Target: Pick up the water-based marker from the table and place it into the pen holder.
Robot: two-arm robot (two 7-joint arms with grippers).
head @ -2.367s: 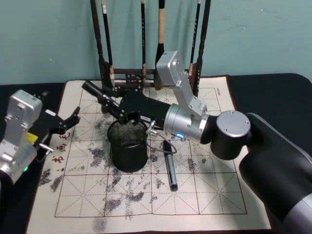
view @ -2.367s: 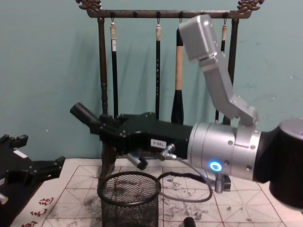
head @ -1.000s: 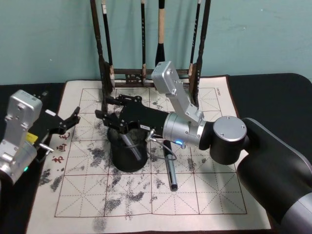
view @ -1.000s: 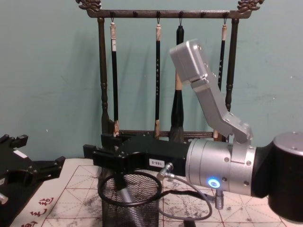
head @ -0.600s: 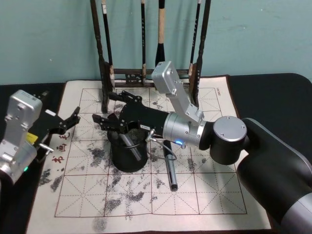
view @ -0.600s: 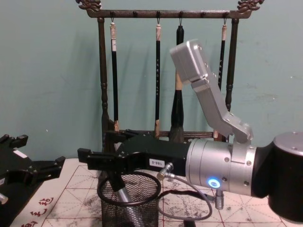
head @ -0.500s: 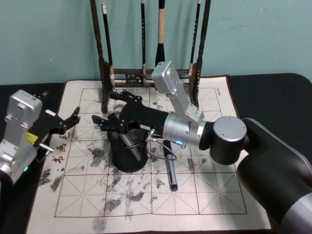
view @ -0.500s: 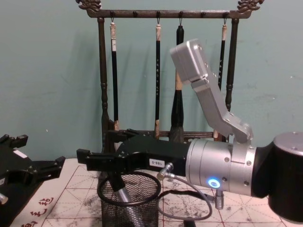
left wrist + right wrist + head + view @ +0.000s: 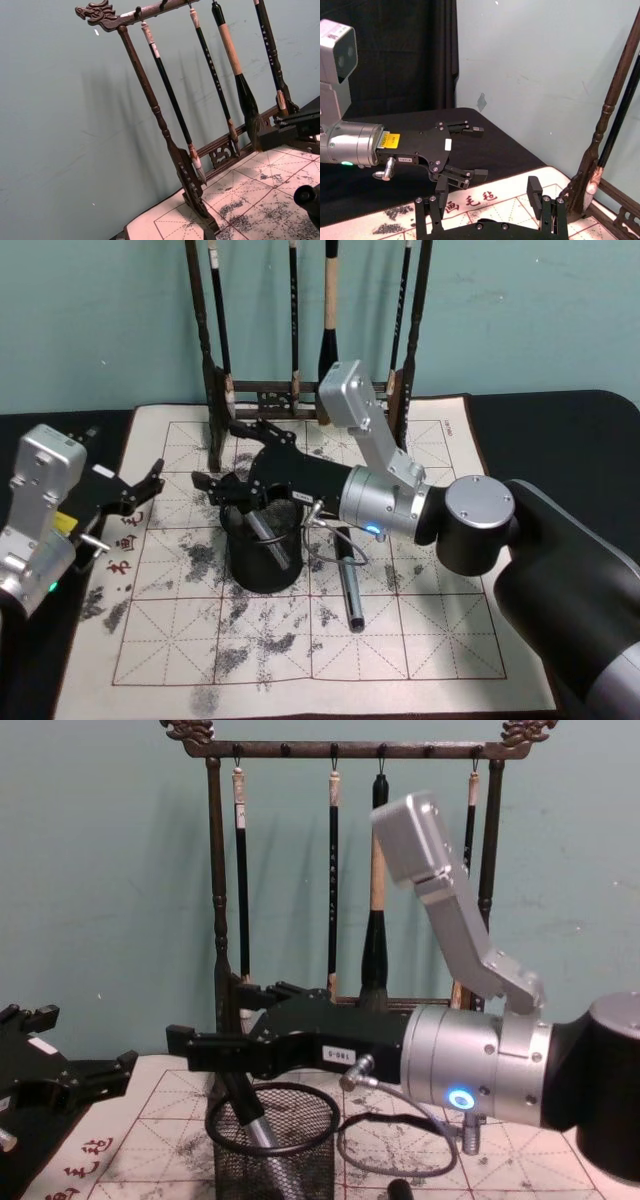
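Note:
The water-based marker, a silver stick with a black end, leans inside the black mesh pen holder on the mat; the chest view shows the marker slanting through the holder's mesh. My right gripper hovers just above the holder's rim, open and with nothing in it; in the chest view the right gripper hangs above the cup. In the right wrist view its two fingers stand wide apart. My left gripper is parked open at the mat's left edge.
A second silver marker lies on the mat right of the holder. The tall wooden brush rack with hanging brushes stands behind, close to my right arm. Dark tabletop surrounds the mat.
My right gripper held the marker above the holder, then let it go into the cup and opened. Since then it has lifted slightly. The left arm has not moved.

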